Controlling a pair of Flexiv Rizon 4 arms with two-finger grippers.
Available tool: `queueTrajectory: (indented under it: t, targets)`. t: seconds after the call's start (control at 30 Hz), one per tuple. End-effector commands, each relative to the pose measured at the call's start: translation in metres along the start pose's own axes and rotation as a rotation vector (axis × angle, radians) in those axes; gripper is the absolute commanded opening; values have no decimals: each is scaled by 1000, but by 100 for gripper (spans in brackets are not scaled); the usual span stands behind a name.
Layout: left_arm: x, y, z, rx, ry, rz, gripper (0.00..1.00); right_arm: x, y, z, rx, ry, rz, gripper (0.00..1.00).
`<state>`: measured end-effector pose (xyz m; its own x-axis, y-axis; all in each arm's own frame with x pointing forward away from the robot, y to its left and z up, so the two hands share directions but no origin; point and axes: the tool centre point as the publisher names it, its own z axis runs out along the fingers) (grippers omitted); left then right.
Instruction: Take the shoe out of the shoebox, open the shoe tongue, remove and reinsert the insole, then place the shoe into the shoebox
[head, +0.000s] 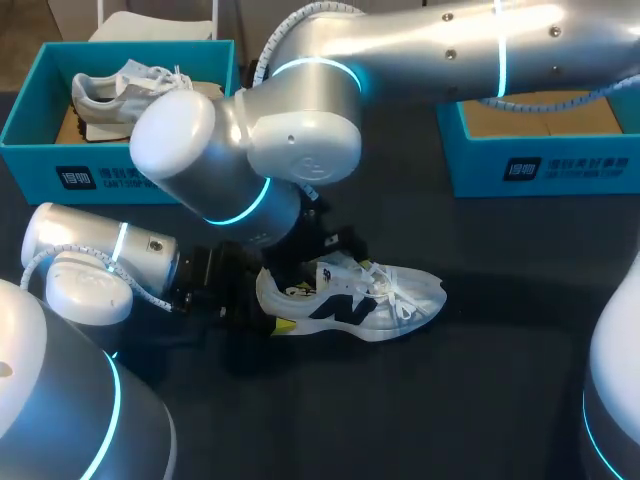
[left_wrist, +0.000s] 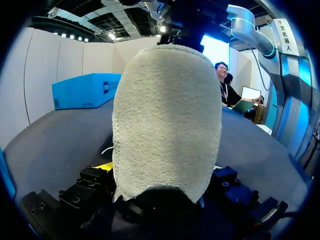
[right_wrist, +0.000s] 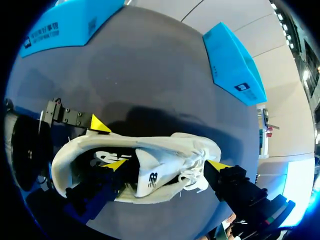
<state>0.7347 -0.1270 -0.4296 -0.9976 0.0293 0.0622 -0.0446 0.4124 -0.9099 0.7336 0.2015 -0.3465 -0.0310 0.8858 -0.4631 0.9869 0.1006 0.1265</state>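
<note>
My right arm (head: 300, 130) runs in from the right and bends steeply down over the middle of the dark table (head: 500, 390). This puts the right claw (right_wrist: 167, 165) directly above the white sneaker (head: 365, 298), a low shoe with black side marks and white laces. That claw is spread wide and released. One yellow fingertip (right_wrist: 117, 164) sits inside the shoe's mouth beside the tongue (right_wrist: 147, 176), and the other is just past the laces (right_wrist: 195, 172).

My left arm (head: 100, 255) lies low and nearly level. The left claw (head: 260, 308) is clenched on the white sneaker's fuzzy heel, with a finger on either side (in its own wrist view only one yellow tip shows). The white sneaker sits on the table, out of any box, with its toe pointing away from the left claw. Bare table shows beyond the toe.

Well apart, off to the left claw's side, stands a teal cardboard shoebox (head: 30, 150) holding a grey-and-white shoe (head: 110, 95). A second teal box (head: 560, 165) stands ahead of the left claw, past the sneaker and to one side.
</note>
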Motion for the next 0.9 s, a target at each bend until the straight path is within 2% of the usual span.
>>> queueTrajectory:
  t: [0.03,0.3,0.67,0.7,0.73,0.8,0.9]
  targets:
    - [-5,4,2,-3,0,-1,0,8,-5,8,3,-30,735,100]
    - [-5,4,2,-3,0,-1,0,6,-8,16,38,-63,754,100]
    - [-5,4,2,-3,0,-1,0,-23,-12,14,38,-111,782,100]
    - [-5,4,2,-3,0,-1,0,-24,-11,14,38,-110,784,81]
    - [-5,4,2,-3,0,-1,0,-25,-11,15,42,-110,786,49]
    - [-5,4,2,-3,0,-1,0,-28,-11,14,50,-108,790,40]
    - [-5,4,2,-3,0,-1,0,-33,-11,10,74,-110,784,11]
